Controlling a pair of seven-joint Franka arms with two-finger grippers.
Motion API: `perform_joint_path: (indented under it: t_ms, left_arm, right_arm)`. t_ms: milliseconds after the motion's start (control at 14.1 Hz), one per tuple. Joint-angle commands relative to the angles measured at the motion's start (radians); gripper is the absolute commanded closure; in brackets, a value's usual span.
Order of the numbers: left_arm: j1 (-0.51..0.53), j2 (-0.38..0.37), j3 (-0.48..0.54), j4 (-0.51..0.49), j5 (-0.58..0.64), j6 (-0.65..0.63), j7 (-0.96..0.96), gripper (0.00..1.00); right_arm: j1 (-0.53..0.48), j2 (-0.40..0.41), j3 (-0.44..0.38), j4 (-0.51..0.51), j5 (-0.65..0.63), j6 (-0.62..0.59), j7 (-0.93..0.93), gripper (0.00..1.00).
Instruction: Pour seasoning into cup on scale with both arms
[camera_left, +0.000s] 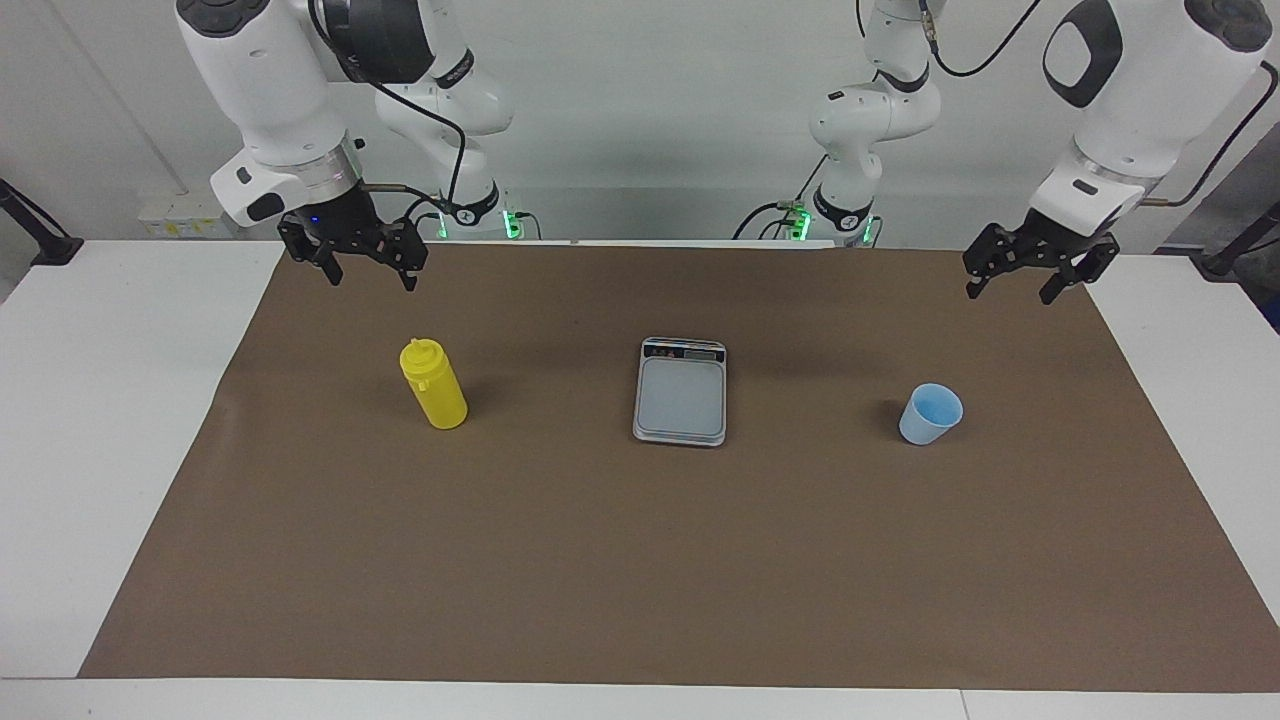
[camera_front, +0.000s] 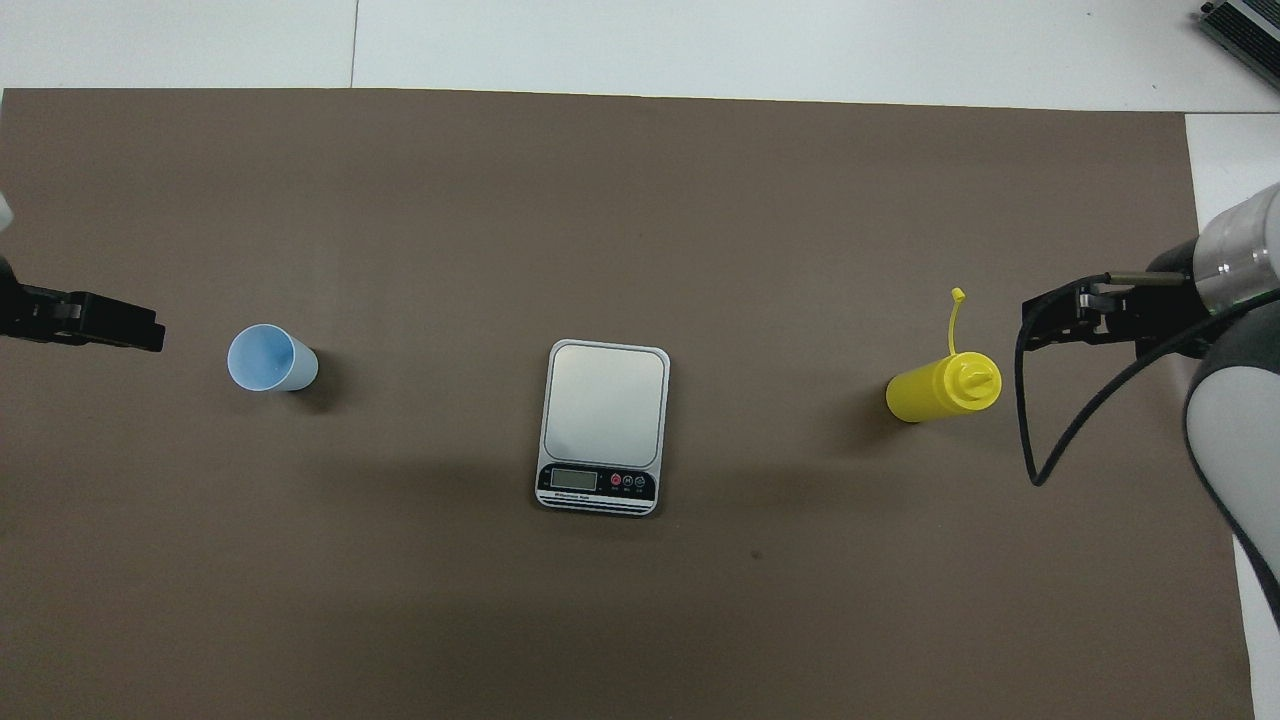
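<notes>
The seasoning, a yellow squeeze bottle (camera_left: 433, 385) (camera_front: 940, 388), stands upright on the mat toward the right arm's end, with its cap strap sticking out. The grey scale (camera_left: 681, 392) (camera_front: 604, 425) lies mid-table with nothing on its plate. Toward the left arm's end, the light-blue cup (camera_left: 930, 413) (camera_front: 270, 358) stands upright on the mat, apart from the scale. My right gripper (camera_left: 372, 280) (camera_front: 1040, 330) hangs open over the mat beside the bottle, not touching it. Over the mat's edge beside the cup, my left gripper (camera_left: 1008, 295) (camera_front: 140, 330) is open and holds nothing.
A brown mat (camera_left: 640, 560) covers most of the white table (camera_left: 100, 420). The two arm bases with green lights (camera_left: 512, 222) stand at the robots' edge. A black cable (camera_front: 1040, 440) loops down from the right wrist.
</notes>
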Motion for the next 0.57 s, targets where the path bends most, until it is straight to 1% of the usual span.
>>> perform_joint_path:
  t_ms: [0,284,496]
  left_arm:
    - [0.025,0.015,-0.006,-0.113,0.002,0.154,-0.041,0.00]
    - [0.025,0.019,-0.006,-0.247,0.002,0.314,-0.124,0.00]
    - [0.025,0.022,-0.008,-0.313,0.000,0.391,-0.133,0.00]
  right_arm:
    - [-0.010,-0.018,0.006,-0.020,0.001,-0.007,0.006,0.00]
    - [-0.012,-0.018,0.005,-0.020,0.001,-0.005,0.008,0.00]
    - [-0.013,-0.017,0.005,-0.019,0.001,-0.005,0.008,0.00]
